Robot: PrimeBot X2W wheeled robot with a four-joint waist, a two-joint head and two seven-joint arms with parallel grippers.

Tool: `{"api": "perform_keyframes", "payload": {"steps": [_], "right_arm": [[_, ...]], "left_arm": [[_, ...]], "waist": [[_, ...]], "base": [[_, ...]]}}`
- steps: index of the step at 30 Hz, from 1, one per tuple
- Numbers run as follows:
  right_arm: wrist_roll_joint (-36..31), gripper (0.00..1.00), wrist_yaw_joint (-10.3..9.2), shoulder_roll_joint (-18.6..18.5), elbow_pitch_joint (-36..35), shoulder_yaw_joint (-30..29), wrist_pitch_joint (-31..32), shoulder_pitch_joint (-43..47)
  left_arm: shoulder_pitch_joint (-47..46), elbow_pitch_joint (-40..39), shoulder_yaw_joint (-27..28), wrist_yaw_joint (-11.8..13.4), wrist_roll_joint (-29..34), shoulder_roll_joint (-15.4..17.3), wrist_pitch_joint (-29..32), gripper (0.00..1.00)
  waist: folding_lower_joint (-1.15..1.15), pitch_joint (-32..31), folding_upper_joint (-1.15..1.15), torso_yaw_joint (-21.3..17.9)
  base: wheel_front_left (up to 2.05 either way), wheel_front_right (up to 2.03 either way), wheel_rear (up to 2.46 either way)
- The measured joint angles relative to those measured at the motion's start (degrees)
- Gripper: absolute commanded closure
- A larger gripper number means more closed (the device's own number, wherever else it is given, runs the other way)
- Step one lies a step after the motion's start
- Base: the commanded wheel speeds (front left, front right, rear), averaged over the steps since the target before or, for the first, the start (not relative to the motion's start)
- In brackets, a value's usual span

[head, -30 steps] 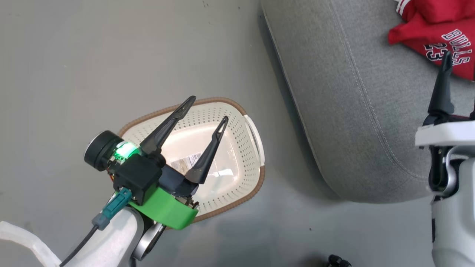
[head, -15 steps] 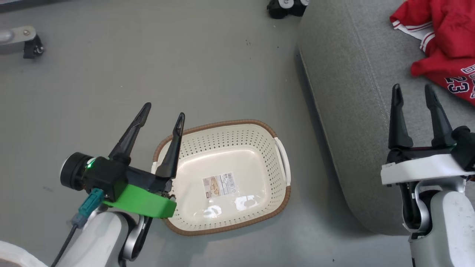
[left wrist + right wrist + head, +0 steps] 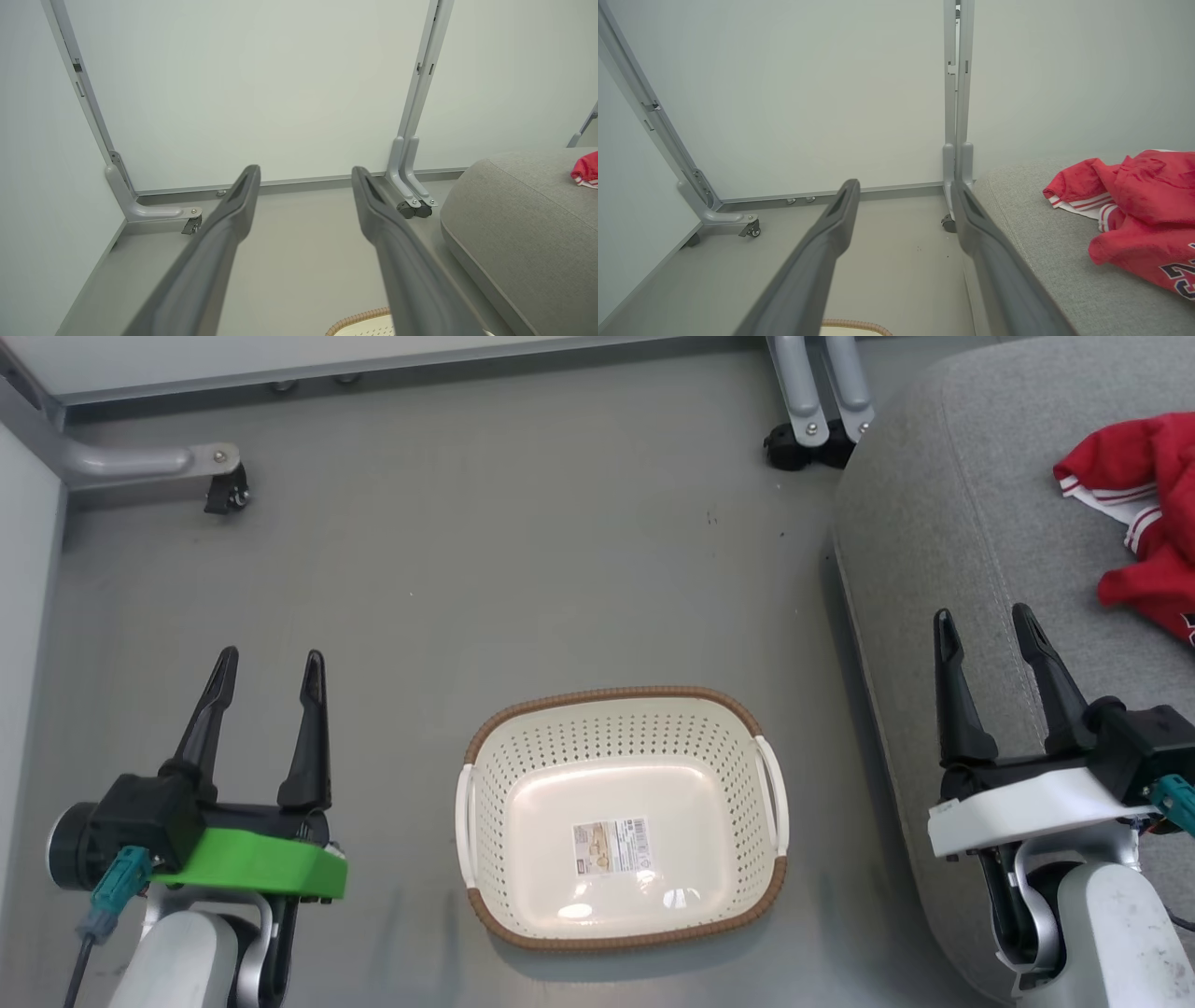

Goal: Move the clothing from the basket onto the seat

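Smooth grey floor [image 3: 523, 569] is running out to pale wall panels [image 3: 257, 84] at the far side, with grey metal frame legs on castors [image 3: 149, 462] standing along the base.

Cream-white perforated plastic laundry basket with a brown woven-look rim [image 3: 616, 693] is sitting on the floor, centre, near the robot. Nothing red is lying in it, just bare plastic and a small rectangular sticker label [image 3: 611, 847] on the bottom. The label print is too small to read from here.

Large light-grey fabric sofa cushion, the seat [image 3: 934, 569], is sitting just right of the basket, with a strip of floor between them. Red basketball clothing with white-striped trim [image 3: 1148, 457] is lying bunched on top of the seat, far right, well apart from the basket. Task is looking done to me: the clothing is sitting where it belongs.

Left gripper [image 3: 271, 656], green collar, is hovering over bare floor left of the basket, fingers spread wide, gripping nothing. Right gripper [image 3: 982, 614], white collar, is hovering over the left edge of the seat, equally wide, carrying nothing, short of the clothing and not touching it. Both are pointing far, one each side of the basket. That's reading as a rest pose, arms standing clear of basket and garments.

Writing: dark numeral print [image 3: 1178, 280] on the red fabric is peeking in at the right edge of the right wrist view, cut off, so I'm not calling the digits. I'm not making out any brand elsewhere.
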Motion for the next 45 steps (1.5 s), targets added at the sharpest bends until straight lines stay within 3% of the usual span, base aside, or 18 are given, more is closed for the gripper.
{"api": "perform_keyframes", "payload": {"steps": [7,24,45], "right_arm": [[-0.66,0.0,0.0,-0.01,-0.65,0.13,1.13,3.48],[-0.64,0.0,0.0,-0.01,-3.55,-0.2,3.92,11.96],[0.1,0.0,0.0,-0.01,-4.44,-0.38,5.09,12.93]], "left_arm": [[4.83,1.2,4.3,-1.93,3.18,-1.55,0.0,0.0],[11.43,4.42,7.53,-5.0,8.08,-4.41,-0.01,0.0],[11.76,6.48,10.03,-6.94,10.61,-6.71,-0.01,0.0]], "waist": [[0.0,-3.89,0.0,1.41],[0.0,-11.44,0.0,2.59],[0.0,-12.26,0.0,3.59]], "base": [[0.0,0.0,0.0],[0.0,0.0,0.0],[0.0,0.0,0.0]]}}
